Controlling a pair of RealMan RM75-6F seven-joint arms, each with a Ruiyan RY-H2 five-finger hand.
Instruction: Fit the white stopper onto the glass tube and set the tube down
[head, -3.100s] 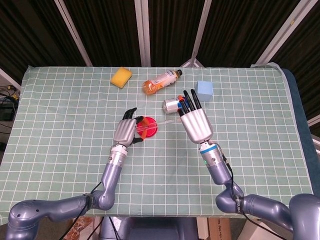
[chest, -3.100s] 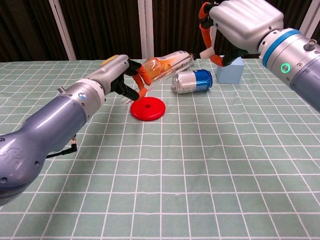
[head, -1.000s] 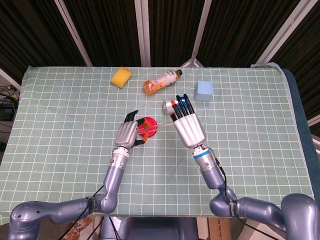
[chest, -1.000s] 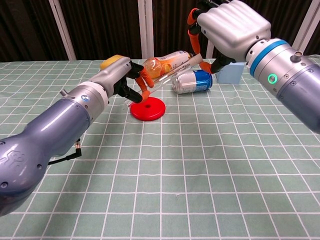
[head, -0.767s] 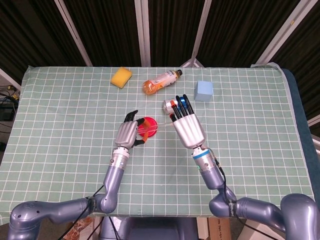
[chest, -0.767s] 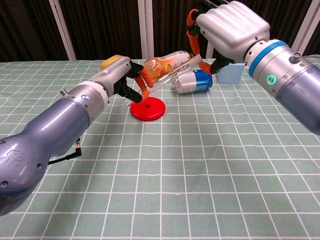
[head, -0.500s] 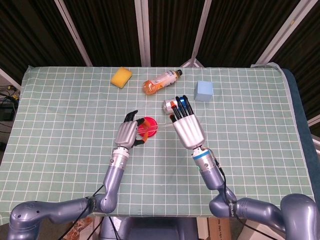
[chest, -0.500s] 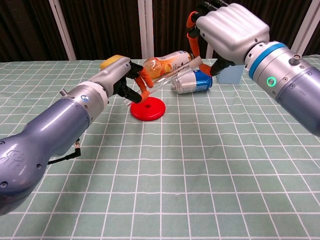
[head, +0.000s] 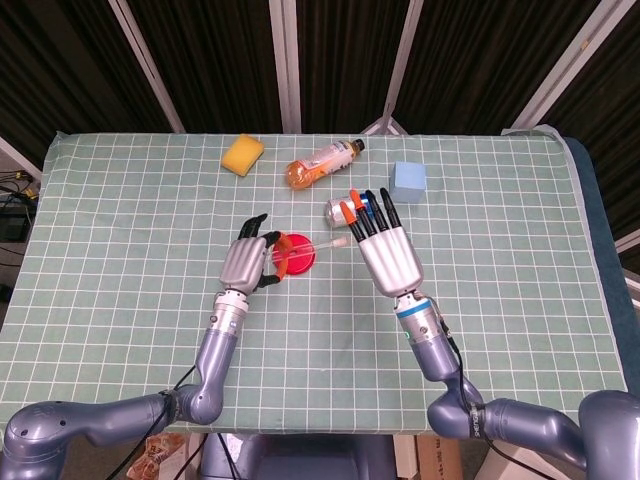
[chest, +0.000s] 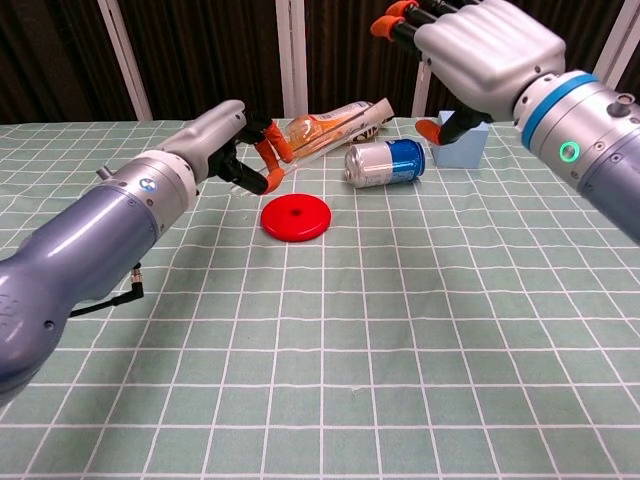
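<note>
My left hand (head: 250, 262) (chest: 232, 148) pinches the lower end of the clear glass tube (head: 318, 246) (chest: 325, 138). The tube slants up and to the right above the table. A white stopper (head: 341, 241) (chest: 383, 108) sits on the tube's far end. My right hand (head: 386, 250) (chest: 482, 48) hovers to the right of that end with its fingers spread and nothing in it. It is apart from the stopper.
A red disc (head: 298, 256) (chest: 296, 217) lies under the tube. Behind it are a lying silver and blue can (head: 338, 210) (chest: 386, 162), an orange drink bottle (head: 322, 162), a blue block (head: 408, 181) (chest: 462, 146) and a yellow sponge (head: 242, 155).
My right hand let go of the stopper end and drew back to the right and upward with fingers spread. The left hand kept hold of the tube, stopper on its end.
</note>
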